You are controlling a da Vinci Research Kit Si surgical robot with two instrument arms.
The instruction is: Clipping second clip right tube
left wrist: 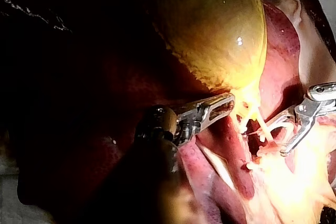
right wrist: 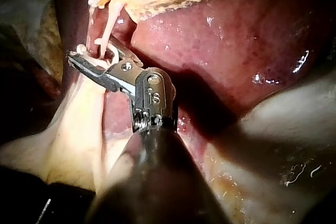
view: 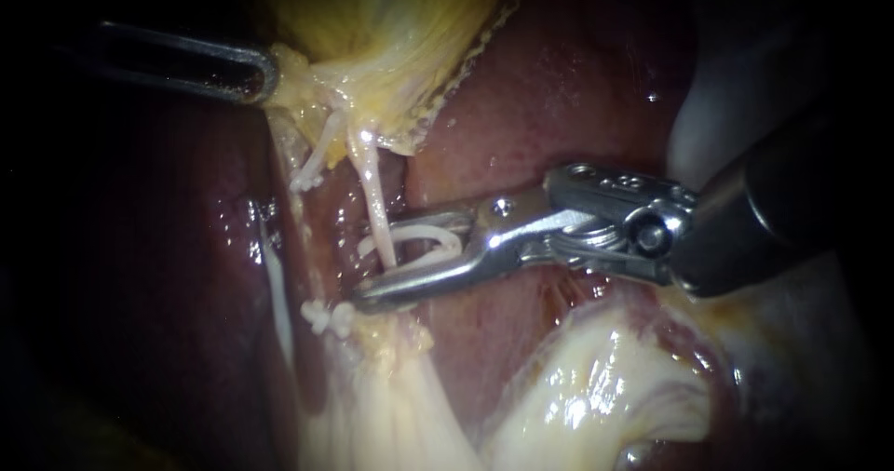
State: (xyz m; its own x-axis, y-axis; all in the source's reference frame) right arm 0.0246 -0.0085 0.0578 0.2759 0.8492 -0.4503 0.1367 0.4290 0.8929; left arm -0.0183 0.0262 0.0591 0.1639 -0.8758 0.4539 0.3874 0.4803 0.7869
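The yellow gallbladder (view: 391, 24) hangs over the dark red liver (view: 559, 89). My left instrument (view: 265, 73) is shut on the gallbladder's lower end and holds it up; its jaws (left wrist: 224, 104) also show in the left wrist view. Two pale tubes run down from there, the left tube (view: 317, 150) and the right tube (view: 372, 187). My right instrument (view: 382, 259) comes in from the right with its jaws standing apart around the right tube. A white clip (view: 428, 243) sits between them, curved round the tube. In the right wrist view the jaws (right wrist: 92, 51) straddle the same tube (right wrist: 107, 30).
Another white clip (view: 328, 317) sits lower down, just below the right instrument's lower jaw. Pale glistening fatty tissue (view: 596, 387) lies below the right instrument. Liver surface (right wrist: 220, 35) spreads beside its shaft.
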